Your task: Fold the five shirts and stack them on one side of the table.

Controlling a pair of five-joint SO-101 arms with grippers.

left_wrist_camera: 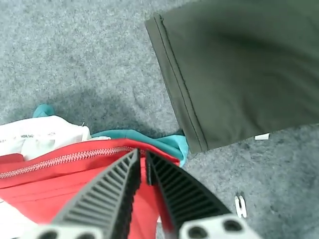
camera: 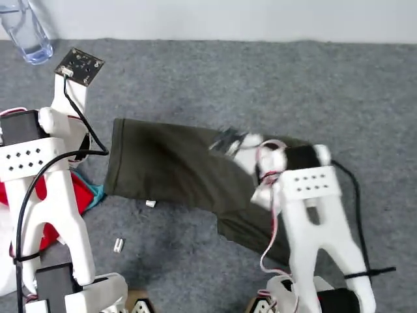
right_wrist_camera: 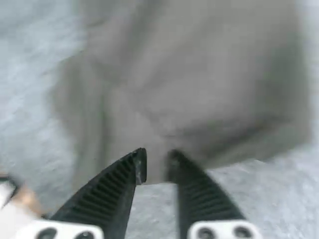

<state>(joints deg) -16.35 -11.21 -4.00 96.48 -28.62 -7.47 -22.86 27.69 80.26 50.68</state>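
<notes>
Left wrist view — left gripper (left_wrist_camera: 143,158) closed above red shirt (left_wrist_camera: 60,184); right gripper (right_wrist_camera: 155,167) slightly parted over olive shirt (camera: 163,166).

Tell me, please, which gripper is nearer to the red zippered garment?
Left. The left gripper hangs directly above the red zippered garment; the right gripper is over the dark olive shirt, well away from it.

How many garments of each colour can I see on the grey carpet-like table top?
Dark olive green cloth shirt, spread flat: 1
Red cloth garment with a zip: 1
Teal cloth garment: 1
White cloth garment: 1
Total: 4 visible; the pile may hide more.
</notes>
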